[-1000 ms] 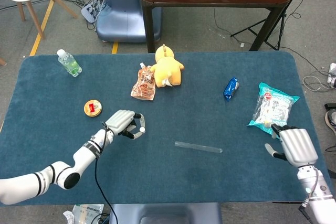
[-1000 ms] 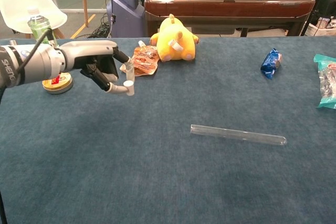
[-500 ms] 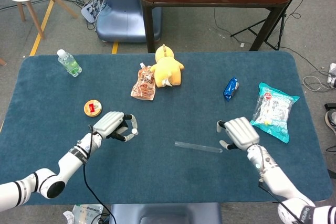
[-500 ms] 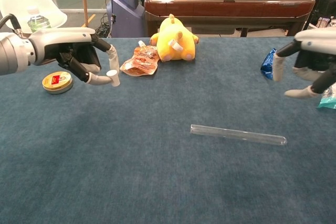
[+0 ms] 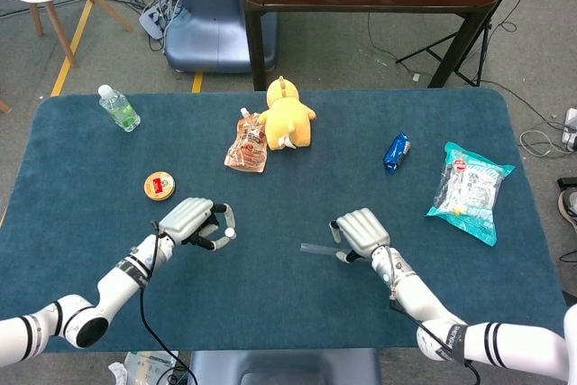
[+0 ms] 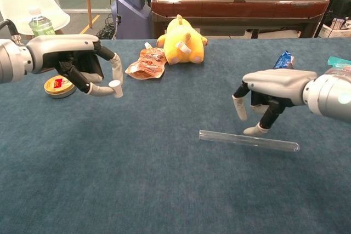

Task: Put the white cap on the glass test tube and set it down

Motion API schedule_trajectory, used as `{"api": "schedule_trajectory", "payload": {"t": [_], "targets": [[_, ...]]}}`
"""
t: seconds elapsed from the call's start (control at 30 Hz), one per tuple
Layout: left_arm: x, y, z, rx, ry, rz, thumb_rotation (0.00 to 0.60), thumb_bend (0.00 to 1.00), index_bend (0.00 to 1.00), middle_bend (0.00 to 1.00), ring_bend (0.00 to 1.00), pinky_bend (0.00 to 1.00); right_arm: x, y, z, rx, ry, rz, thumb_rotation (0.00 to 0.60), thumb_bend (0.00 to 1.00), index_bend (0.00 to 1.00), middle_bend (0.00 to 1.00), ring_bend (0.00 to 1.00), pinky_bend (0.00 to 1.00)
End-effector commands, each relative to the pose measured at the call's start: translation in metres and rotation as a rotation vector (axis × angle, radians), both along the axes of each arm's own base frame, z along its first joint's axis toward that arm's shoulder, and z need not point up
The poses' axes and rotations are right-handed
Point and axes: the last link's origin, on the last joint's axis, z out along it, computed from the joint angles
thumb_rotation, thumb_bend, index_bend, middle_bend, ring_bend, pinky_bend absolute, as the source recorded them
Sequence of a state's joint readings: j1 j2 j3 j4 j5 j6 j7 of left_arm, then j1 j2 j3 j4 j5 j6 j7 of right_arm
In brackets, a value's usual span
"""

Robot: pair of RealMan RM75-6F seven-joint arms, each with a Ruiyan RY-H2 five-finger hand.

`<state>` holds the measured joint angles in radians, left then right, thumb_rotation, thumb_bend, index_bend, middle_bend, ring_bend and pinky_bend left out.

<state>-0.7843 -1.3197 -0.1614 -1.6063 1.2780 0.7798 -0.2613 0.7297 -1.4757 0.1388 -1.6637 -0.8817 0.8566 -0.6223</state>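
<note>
The glass test tube lies flat on the blue table cloth, right of centre; in the head view only its left end shows beside my right hand. My right hand hovers just over the tube's middle with fingers spread downward, holding nothing; one fingertip is at or very near the glass. My left hand stays up at the left and pinches the small white cap between thumb and a finger, well apart from the tube.
A yellow plush toy and an orange pouch lie at the back centre. A blue packet and a teal snack bag are to the right. A round tin and a bottle sit left.
My right hand has swept left from the table's right edge to just above the tube. My left hand has drawn back a little to the left with the cap.
</note>
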Motion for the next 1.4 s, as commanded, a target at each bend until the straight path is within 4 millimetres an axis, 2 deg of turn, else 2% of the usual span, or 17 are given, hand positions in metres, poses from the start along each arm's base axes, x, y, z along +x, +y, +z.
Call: {"api": "schedule_trajectory", "payload": {"t": [0.03,0.4,0.77,1.23,1.4], "targets": [[0.001,-0.001,-0.002,-0.008,0.005,-0.006,0.6,0.32,0.53,1.0,1.0,1.0,0.001,0.0,-0.009,0.005,0.014,-0.004,0.6,0.18,0.55,0.95,1.0,1.0],[0.005,-0.003,-0.01,-0.029,0.013,-0.021,0.6,0.32,0.53,1.0,1.0,1.0,0.004,-0.005,-0.027,0.019,0.046,-0.021,0.6,0.16,0.55,0.95,1.0,1.0],[0.004,-0.001,-0.013,-0.035,0.016,-0.018,0.6,0.32,0.53,1.0,1.0,1.0,0.005,-0.009,-0.036,0.047,0.065,-0.042,0.6,0.17,0.55,0.95,1.0,1.0],[0.002,-0.002,-0.014,-0.033,0.014,-0.016,0.6,0.32,0.53,1.0,1.0,1.0,0.004,-0.008,-0.037,0.086,0.09,-0.06,0.6,0.36,0.55,0.95,1.0,1.0],[0.002,0.0,-0.01,-0.024,0.005,-0.006,0.6,0.32,0.53,1.0,1.0,1.0,0.007,-0.009,-0.032,0.081,0.055,-0.074,0.6,0.49,0.55,0.95,1.0,1.0]]}}
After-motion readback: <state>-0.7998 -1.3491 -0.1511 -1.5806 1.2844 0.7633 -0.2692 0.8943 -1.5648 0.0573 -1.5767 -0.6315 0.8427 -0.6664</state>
